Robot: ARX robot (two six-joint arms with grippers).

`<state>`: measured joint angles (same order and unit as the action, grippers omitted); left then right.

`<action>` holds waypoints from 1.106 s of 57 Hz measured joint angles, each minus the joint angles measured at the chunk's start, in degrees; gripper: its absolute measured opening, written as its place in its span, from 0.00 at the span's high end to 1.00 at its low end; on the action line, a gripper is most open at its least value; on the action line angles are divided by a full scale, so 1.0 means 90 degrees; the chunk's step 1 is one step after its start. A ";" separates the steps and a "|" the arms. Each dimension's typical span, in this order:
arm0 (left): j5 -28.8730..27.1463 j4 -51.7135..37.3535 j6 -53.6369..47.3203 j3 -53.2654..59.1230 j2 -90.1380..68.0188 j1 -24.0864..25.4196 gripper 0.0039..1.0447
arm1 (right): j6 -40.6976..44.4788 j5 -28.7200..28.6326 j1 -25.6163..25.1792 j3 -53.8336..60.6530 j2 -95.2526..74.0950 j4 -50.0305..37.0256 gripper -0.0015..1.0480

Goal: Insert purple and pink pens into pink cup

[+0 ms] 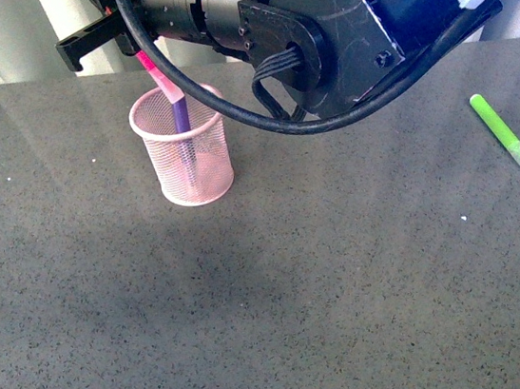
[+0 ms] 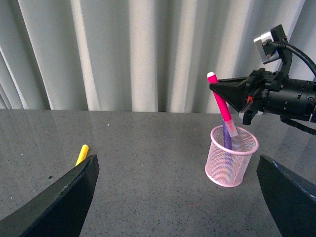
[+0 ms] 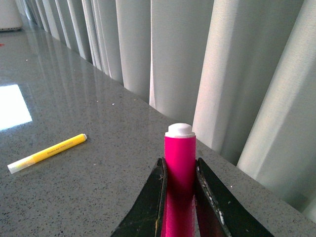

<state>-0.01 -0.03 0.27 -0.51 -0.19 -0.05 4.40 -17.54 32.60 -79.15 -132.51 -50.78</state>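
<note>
The pink cup (image 1: 184, 161) stands on the grey table, far left of centre. The purple pen (image 1: 181, 117) stands inside it. My right gripper (image 1: 96, 39) is shut on the pink pen (image 1: 153, 69) and holds it tilted over the cup, with its pale-capped lower end at the cup's mouth. In the right wrist view the pink pen (image 3: 180, 158) sits between the two fingers of the right gripper (image 3: 180, 170). The left wrist view shows the cup (image 2: 231, 163), the purple pen (image 2: 227, 139), the pink pen (image 2: 220, 102) and the right gripper (image 2: 215, 90). My left gripper (image 2: 177, 165) is open and empty, well short of the cup.
A lime-green marker (image 1: 503, 131) lies at the table's right. A yellow marker (image 2: 82, 154) lies to the left of the cup and also shows in the right wrist view (image 3: 47, 153). Pale curtains hang behind the table's far edge.
</note>
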 joint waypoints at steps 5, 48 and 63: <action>-0.0002 0.0000 0.0000 0.0000 0.0000 0.0000 0.06 | -0.0015 0.0005 0.0022 0.0002 -0.0034 -0.0036 0.89; -0.0002 0.0000 0.0000 0.0000 0.0000 0.0000 0.06 | -0.0767 0.2115 -0.0772 0.1166 0.1724 0.1258 0.07; 0.0000 0.0000 -0.0002 0.0000 0.0002 -0.0002 0.06 | -0.1518 0.3388 -0.1513 0.1863 0.2902 0.2820 0.07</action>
<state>-0.01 -0.03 0.25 -0.51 -0.16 -0.08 -9.26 12.95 18.98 -62.39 -106.39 -25.41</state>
